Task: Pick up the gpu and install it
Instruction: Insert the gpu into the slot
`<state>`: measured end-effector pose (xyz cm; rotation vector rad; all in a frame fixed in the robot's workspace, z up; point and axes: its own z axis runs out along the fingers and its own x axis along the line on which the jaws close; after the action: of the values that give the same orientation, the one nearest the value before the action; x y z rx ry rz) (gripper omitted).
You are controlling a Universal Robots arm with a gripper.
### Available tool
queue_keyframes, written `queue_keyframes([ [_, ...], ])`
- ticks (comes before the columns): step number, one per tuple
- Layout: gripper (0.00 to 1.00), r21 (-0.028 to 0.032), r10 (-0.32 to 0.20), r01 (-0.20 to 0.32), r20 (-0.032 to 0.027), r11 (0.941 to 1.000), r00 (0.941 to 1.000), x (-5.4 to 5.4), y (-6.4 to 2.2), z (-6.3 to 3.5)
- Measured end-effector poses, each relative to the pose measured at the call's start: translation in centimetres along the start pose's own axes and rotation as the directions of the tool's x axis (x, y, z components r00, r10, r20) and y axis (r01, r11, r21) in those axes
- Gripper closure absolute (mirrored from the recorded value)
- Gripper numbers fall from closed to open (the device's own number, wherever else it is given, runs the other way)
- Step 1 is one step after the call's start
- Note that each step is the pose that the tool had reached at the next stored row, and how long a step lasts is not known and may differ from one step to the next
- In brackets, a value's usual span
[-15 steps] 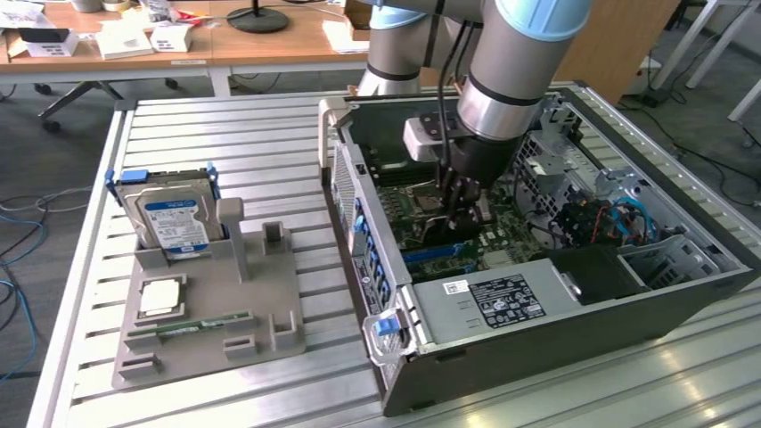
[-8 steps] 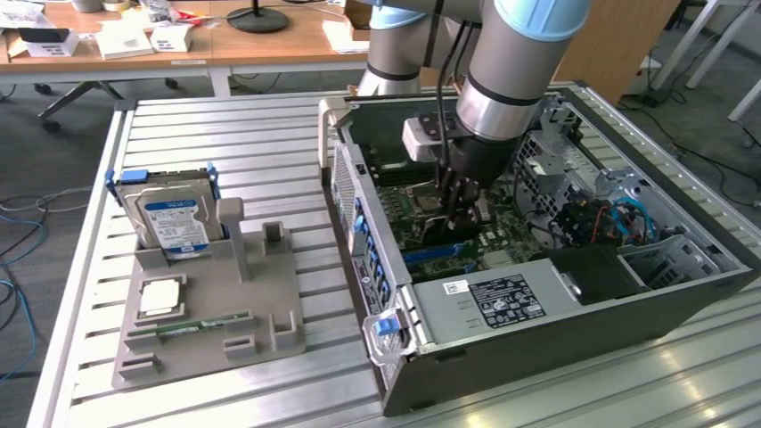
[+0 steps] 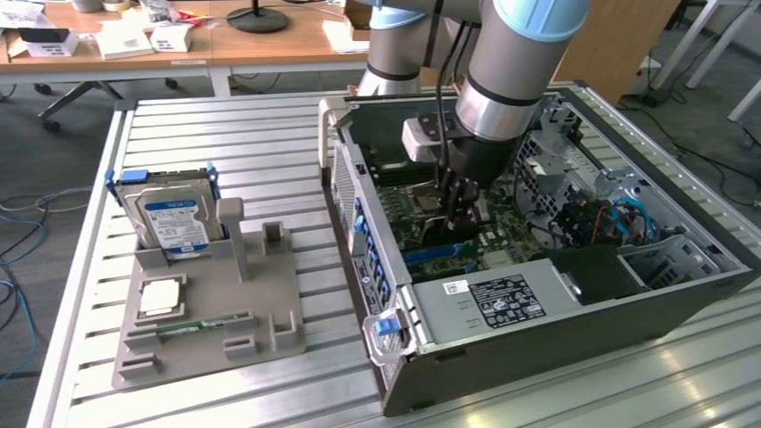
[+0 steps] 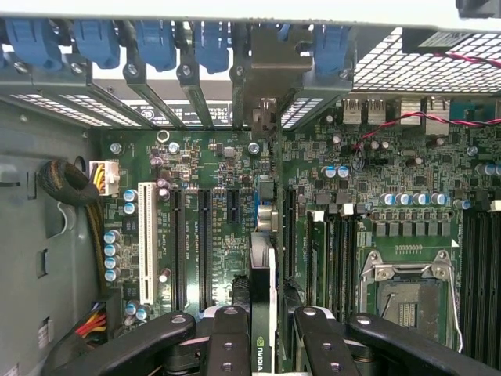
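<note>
Gpu (image 4: 263, 282) between fingers (image 4: 231, 341), above motherboard (image 4: 211, 176)

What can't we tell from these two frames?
- Exterior view: what the gripper holds, too small against the dark board.
- Wrist view: whether the gpu is seated; its own body covers the slot.
- Wrist view: gripper body, cut off by the frame edge.
- Exterior view: drive label text, too small.
</note>
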<state>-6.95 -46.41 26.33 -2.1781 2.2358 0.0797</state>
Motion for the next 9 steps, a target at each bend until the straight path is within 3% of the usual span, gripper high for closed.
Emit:
queue_keyframes([
  [9, 0.73, 0.0, 0.0, 0.0, -0.0001, 1.0, 1.0, 0.0, -0.1, 0.03],
])
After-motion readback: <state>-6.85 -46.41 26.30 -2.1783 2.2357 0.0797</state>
